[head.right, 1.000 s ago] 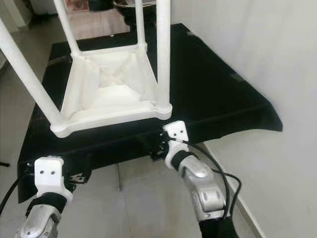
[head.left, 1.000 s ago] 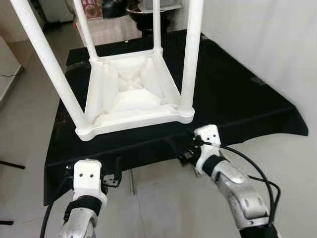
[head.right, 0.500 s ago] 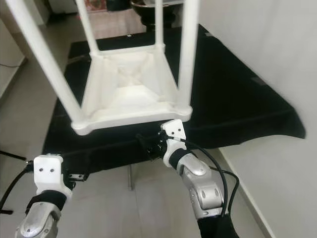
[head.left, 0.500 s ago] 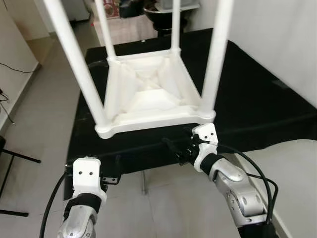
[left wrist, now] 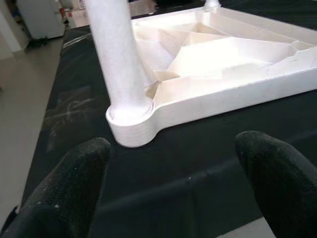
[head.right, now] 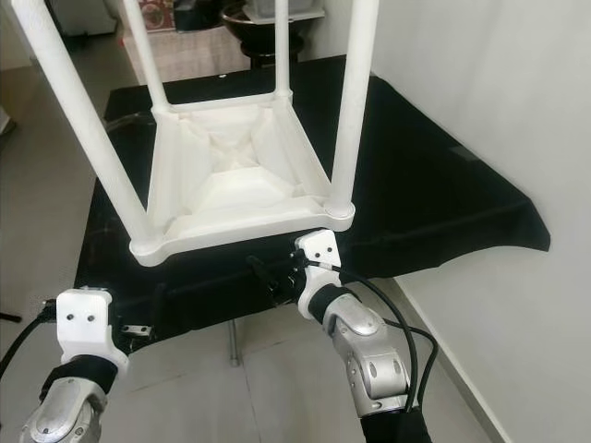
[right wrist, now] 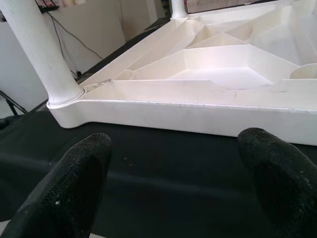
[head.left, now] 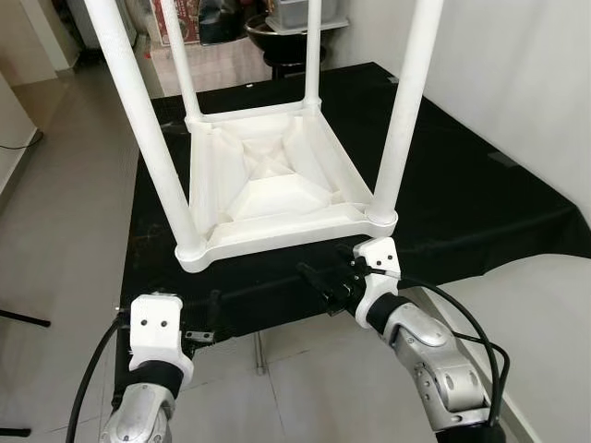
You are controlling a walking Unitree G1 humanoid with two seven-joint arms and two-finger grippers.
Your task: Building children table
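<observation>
The white children table [head.left: 277, 189] is lying upside down on the black tabletop [head.left: 462, 185], near its front edge. All four round legs are sticking straight up. Its underside is showing, with raised ribs that cross in the middle.

The left wrist view is looking at one front corner up close, where a leg [left wrist: 119, 59] is sitting in a round socket. The right wrist view is looking along the front rim, low and flat, with another leg [right wrist: 42, 49] at the far corner.

The right gripper [head.left: 323, 281] is hanging just below the table's front right corner, at the tabletop's edge, and its jaws are wide apart, holding nothing. The left gripper [head.left: 205, 318] is lower down, in front of the tabletop's left side. Its jaws are wide apart too, with nothing between them.

The floor [head.left: 55, 231] is pale grey, and a white wall [head.left: 517, 74] is standing on the right.
</observation>
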